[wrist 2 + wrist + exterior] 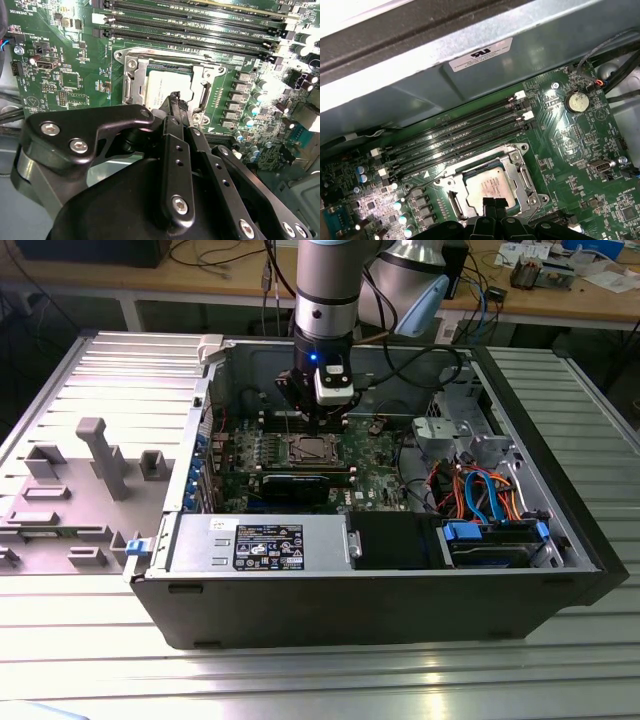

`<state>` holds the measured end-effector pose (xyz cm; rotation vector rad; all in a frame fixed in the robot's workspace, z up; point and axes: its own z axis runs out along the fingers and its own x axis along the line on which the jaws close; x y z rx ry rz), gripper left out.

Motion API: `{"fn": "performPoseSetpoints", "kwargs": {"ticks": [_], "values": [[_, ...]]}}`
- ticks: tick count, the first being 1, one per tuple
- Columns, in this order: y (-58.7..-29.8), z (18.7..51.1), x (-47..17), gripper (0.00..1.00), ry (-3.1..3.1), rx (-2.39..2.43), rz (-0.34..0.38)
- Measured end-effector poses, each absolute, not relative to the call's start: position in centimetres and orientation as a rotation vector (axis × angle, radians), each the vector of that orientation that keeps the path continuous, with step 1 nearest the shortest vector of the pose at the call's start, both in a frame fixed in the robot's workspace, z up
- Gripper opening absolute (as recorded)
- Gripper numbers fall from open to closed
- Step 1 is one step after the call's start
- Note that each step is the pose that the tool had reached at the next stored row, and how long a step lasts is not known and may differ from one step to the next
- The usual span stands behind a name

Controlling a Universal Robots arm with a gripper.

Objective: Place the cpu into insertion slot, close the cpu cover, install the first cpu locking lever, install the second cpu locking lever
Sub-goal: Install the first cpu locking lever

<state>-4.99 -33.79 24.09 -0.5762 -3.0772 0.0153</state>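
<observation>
Pincer pressed together, empty, just above the cpu; chip seated in the insertion slot, the cpu cover seemingly down; levers apparently pending, needing a sideways push.

Robotics lab or electronics workshop. Open desktop computer case lies on a ribbed metal desk, side panel off, green motherboard and bundled cables exposed. Grey plastic fixture blocks sit on the exterior view's left. Behind, a wooden workbench carries loose wires and small electronic parts. Industrial robot arm over the case.
</observation>
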Motion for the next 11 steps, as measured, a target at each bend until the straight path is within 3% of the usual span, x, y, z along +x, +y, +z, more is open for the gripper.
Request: {"fn": "performPoseSetpoints", "kwargs": {"ticks": [11], "values": [[-33.79, 24.09, -4.99, 0.11, -3.081, -0.559, 0.015]]}}
